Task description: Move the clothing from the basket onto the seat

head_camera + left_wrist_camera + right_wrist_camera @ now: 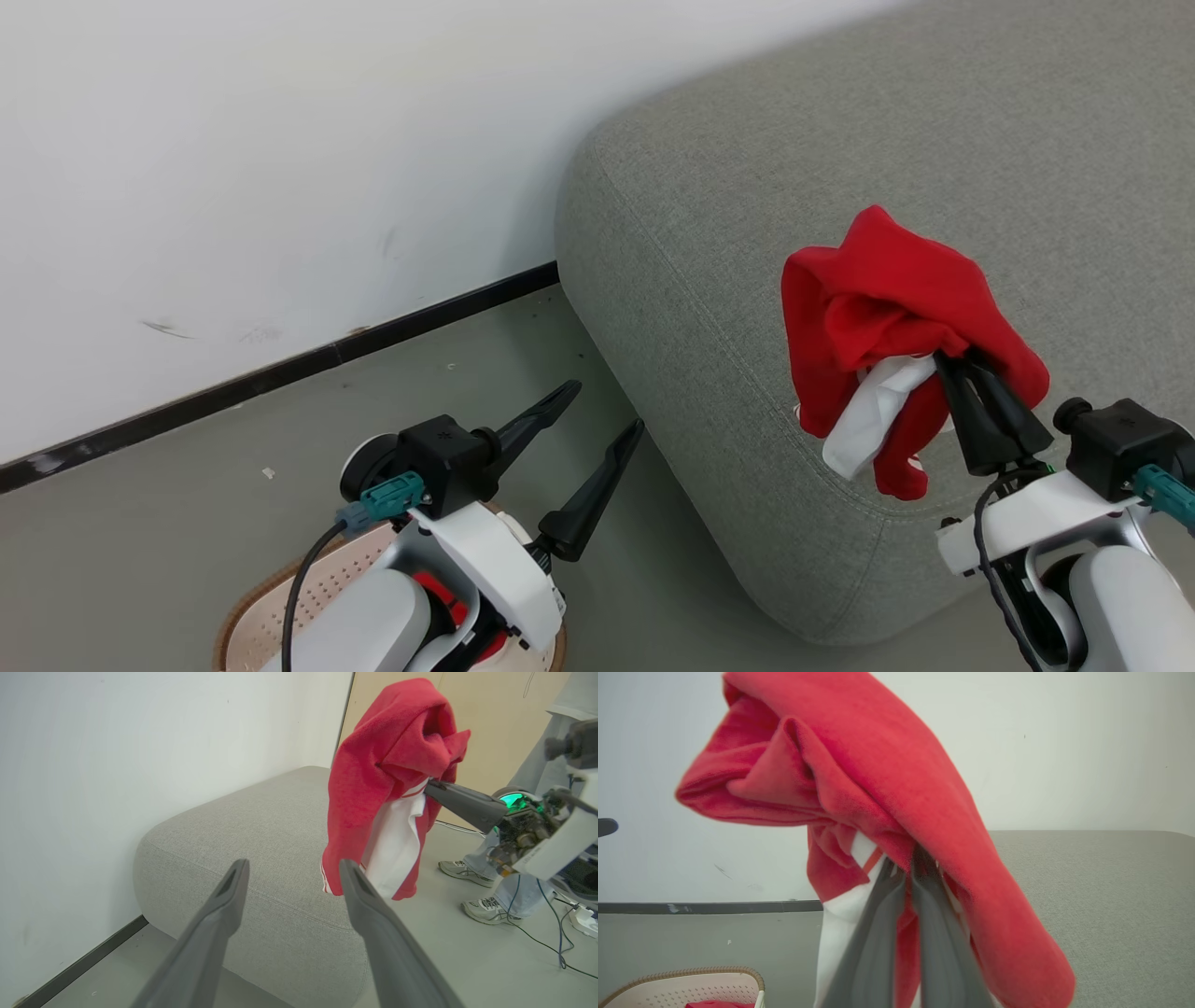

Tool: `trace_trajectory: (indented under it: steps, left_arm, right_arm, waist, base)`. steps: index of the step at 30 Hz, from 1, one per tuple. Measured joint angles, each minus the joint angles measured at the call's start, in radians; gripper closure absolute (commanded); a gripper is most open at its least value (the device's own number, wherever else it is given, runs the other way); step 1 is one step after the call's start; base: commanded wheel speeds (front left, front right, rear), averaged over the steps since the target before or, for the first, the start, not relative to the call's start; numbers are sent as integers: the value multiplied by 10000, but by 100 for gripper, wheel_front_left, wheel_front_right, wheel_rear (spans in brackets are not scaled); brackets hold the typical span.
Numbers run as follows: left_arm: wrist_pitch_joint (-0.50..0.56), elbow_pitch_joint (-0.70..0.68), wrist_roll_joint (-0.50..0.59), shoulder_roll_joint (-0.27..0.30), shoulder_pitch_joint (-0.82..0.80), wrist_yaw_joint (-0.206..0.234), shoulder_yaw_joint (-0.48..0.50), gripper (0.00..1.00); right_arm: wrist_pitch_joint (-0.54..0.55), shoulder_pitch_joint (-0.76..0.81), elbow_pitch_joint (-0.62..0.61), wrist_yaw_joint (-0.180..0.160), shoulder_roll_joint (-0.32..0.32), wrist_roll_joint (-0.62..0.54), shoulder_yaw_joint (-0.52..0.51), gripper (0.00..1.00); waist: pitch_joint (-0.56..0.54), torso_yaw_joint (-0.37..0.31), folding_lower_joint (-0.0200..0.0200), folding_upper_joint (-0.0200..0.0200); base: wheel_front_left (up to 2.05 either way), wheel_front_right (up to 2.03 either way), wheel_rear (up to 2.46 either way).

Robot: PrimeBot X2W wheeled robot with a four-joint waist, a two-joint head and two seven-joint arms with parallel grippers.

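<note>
Red clothing (887,289) held, left-wrist view adds shoes (467,870)

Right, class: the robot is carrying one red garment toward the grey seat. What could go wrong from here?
1. The clothing hangs from the shut right jaws near the seat's rounded corner; released here, it may slide to the floor.
2. The grip pinches only a small bunch, so the fabric might slip out early.
3. A person's shoes and cables lie near the right arm; a swing could catch them.
</note>
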Motion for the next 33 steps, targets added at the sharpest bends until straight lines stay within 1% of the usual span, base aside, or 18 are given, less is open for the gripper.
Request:
trace_trajectory:
  steps: [8, 19, 21, 33]
  left_arm:
    - [15, -153, 27, 73, -1, 25, -2, 0]
    - [228, -307, 144, 311, -3, 29, -48, 0]
    - [282, -372, 192, 353, -3, 29, -102, 0]
    - [545, -750, 470, 631, -15, 94, -190, 0]
  right_arm:
    - [0, -112, -52, 0, -73, -15, -299, 100]
    - [0, -621, -167, 0, -221, -35, -993, 100]
    - [0, -787, -144, -2, -301, -29, -1292, 100]
    - [0, -1663, 303, 0, -779, 2, -1680, 100]
  waist:
    - [211, -2, 0, 0]
    - [566, 58, 0, 0]
    - [695, 81, 0, 0]
    - [1350, 228, 0, 0]
  base:
    - [0, 0, 0]
    - [0, 0, 0]
    - [0, 0, 0]
    - [0, 0, 0]
